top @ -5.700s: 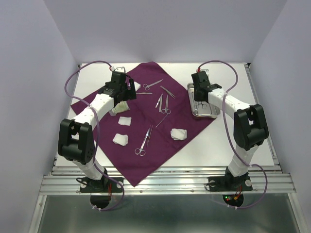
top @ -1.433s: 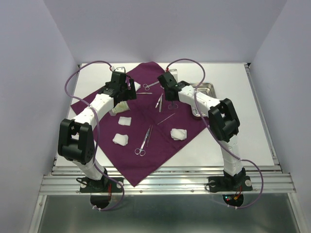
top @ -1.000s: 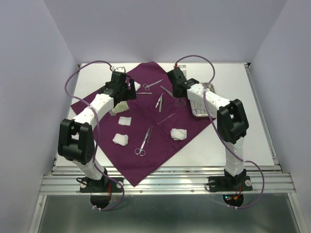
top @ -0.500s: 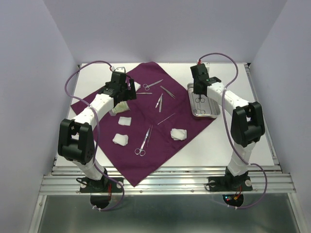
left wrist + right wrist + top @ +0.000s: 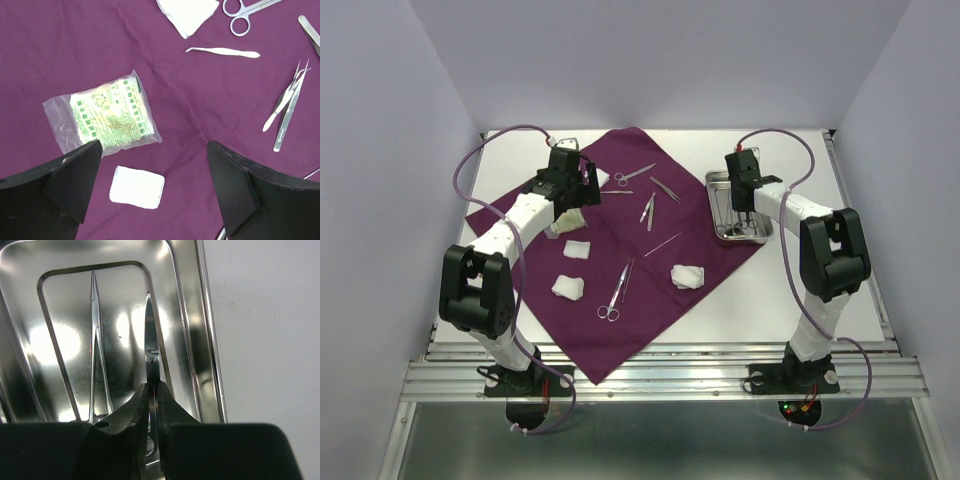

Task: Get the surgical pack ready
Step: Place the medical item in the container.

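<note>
The steel tray point(image 5: 715, 205) sits on the right corner of the purple cloth point(image 5: 650, 300), at the far right of the table point(image 5: 820, 290). The right gripper point(image 5: 152, 390) hangs over it, pinching a silver instrument point(image 5: 151, 335) whose handles are hidden behind the fingers. A second instrument point(image 5: 95, 330) lies beside it, its near end also covered. Overhead, both are too small to make out. The left gripper point(image 5: 153, 165), jaws spread wide, hovers above a plastic packet point(image 5: 107, 122). Scissors point(image 5: 245, 12) and a gauze wad point(image 5: 187, 15) are cut off at the frame edge.
</note>
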You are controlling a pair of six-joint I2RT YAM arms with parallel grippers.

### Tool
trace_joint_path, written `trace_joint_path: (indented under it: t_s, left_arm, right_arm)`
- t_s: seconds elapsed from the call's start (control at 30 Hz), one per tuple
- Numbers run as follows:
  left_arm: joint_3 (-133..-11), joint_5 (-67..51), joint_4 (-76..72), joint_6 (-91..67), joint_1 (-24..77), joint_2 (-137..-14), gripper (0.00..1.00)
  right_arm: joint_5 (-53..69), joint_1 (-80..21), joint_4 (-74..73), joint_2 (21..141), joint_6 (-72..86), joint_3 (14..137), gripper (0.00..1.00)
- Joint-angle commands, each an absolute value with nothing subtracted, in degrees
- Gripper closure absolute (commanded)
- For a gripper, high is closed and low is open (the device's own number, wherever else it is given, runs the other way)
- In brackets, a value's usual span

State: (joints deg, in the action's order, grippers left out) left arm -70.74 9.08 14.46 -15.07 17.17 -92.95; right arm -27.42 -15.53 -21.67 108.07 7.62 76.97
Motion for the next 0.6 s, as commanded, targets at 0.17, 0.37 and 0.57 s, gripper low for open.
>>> trace_joint_path:
  t_s: [0.17,0.37,0.57]
  left_arm:
    - [-70.66,9.67,14.06,-14.59,17.31,-91.76,0.01]
    - [-70.93,9.49,14.06,-14.5,17.31,-91.76,0.01]
    - [-71.1,9.49,14.24,-14.41,17.31,-91.67,0.01]
  right_arm:
    - [-28.83,-14.85,-16.35,109.86,5.63,76.82,0.81]
    - [-29.09,-14.85,-16.44,109.69,5.8,77.08,0.66]
    - [-27.51,-14.85,-17.31,106.09,6.33,77.95,0.61]
